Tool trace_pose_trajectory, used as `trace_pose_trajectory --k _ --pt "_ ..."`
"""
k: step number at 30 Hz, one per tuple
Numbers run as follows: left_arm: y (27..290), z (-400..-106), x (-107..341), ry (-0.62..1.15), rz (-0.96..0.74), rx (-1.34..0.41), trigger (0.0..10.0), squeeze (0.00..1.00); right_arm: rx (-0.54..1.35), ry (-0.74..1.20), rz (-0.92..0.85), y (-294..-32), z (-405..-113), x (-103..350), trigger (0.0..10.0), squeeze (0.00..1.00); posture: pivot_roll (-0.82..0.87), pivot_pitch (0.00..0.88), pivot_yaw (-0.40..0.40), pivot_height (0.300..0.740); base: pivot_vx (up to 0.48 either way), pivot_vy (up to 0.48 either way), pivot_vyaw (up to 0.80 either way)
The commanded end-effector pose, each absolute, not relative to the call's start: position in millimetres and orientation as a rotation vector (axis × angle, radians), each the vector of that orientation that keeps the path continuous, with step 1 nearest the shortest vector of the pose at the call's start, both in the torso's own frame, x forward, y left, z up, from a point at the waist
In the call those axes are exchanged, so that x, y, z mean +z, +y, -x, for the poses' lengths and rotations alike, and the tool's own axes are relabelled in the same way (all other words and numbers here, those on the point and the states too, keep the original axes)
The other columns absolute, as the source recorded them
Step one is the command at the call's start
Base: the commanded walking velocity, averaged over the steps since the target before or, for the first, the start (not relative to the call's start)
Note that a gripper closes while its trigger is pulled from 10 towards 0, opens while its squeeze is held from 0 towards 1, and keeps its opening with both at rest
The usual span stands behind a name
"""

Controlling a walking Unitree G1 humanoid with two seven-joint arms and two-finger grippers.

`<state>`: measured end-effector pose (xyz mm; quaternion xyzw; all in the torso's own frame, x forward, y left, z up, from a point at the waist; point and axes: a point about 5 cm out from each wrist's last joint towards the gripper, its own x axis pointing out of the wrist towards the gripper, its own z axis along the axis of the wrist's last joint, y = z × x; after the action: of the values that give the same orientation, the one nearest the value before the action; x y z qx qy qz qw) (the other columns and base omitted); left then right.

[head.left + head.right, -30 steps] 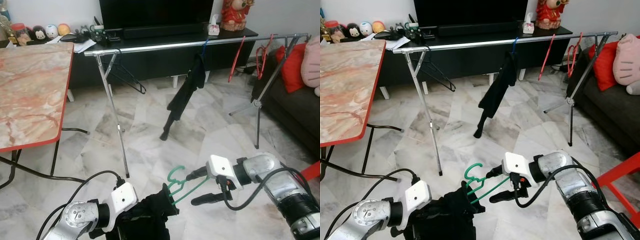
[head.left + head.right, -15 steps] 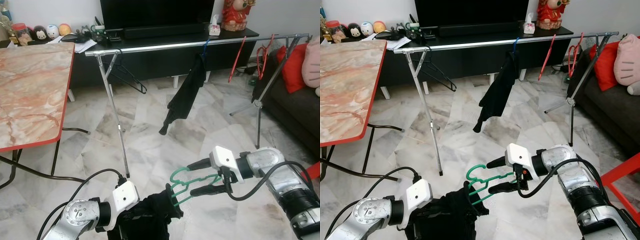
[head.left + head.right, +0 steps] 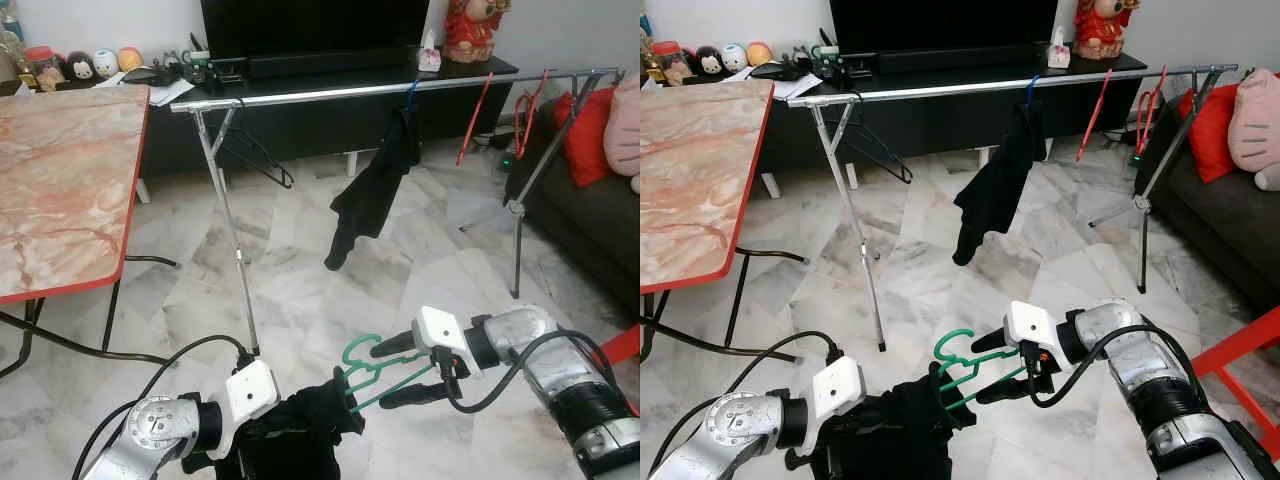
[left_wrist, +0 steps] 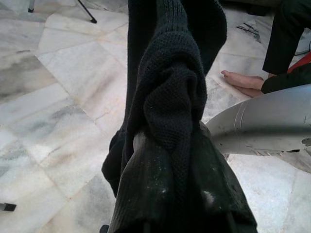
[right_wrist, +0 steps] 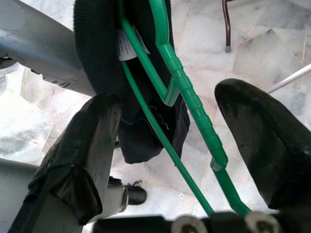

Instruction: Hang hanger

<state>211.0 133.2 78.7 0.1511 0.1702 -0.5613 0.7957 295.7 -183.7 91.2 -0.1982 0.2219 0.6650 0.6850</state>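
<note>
The robot is standing over a marble floor (image 3: 300,290) with a long clothes rail (image 3: 390,88) ahead of it, in front of a dark TV bench (image 3: 330,75). A black garment (image 3: 375,185) is hanging from the rail near its middle, and a black hanger (image 3: 255,155) and red hangers (image 3: 478,115) are also hanging along it.

The left gripper (image 3: 290,440) is holding a bunched dark knitted garment (image 4: 170,107) low in front of the robot, its fingers clamped on the cloth, which is wrapping them in the left wrist view. A green hanger (image 3: 375,365) is threaded into this garment, with its hook pointing up and its bars crossing toward the right side.

The right gripper (image 3: 405,370) is positioned around the hanger's bars with its fingers (image 5: 92,141) spread wide apart, the green bars passing through the gap (in the right wrist view it is hard to tell whether either pad is touching them). It is not gripping yet.

Judging from this, the step in hand is taking hold of the hanger. To do it well, the right gripper should be closing squarely on the bars near the neck below the hook, so the hanger is not twisting when the left lets the cloth go. Then the hook has to be raised clear above the rail and lowered onto a free stretch between the black garment and the red hangers.
</note>
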Motion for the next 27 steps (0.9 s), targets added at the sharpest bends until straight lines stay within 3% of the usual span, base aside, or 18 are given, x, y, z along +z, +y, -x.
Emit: trace_pose_trajectory --k 1,4,6,27 --pt "126.7 -212.3 86.3 0.331 -0.318 -1.237 10.0 0.0 1.481 0.485 0.455 -183.9 -298.7 93.9 10.0 0.0 -0.09 0.0 -0.004 0.74 0.0 0.0 0.0" --pt "125.3 -212.2 86.4 0.329 -0.319 -1.24 10.0 0.0 1.469 0.484 0.446 -184.5 -299.9 93.3 9.1 0.0 -0.09 0.0 -0.005 0.74 0.0 0.0 0.0" --pt "124.9 -211.7 86.7 0.329 -0.318 -1.242 10.0 0.0 1.467 0.49 0.443 -185.6 -300.0 92.2 0.1 0.0 -0.09 0.0 -0.005 0.74 0.0 0.0 0.0" --pt "125.9 -210.7 87.3 0.329 -0.325 -1.248 10.0 0.0 1.46 0.479 0.419 -184.5 -301.4 90.2 0.0 0.0 -0.09 0.0 0.0 0.74 0.0 0.0 0.0"
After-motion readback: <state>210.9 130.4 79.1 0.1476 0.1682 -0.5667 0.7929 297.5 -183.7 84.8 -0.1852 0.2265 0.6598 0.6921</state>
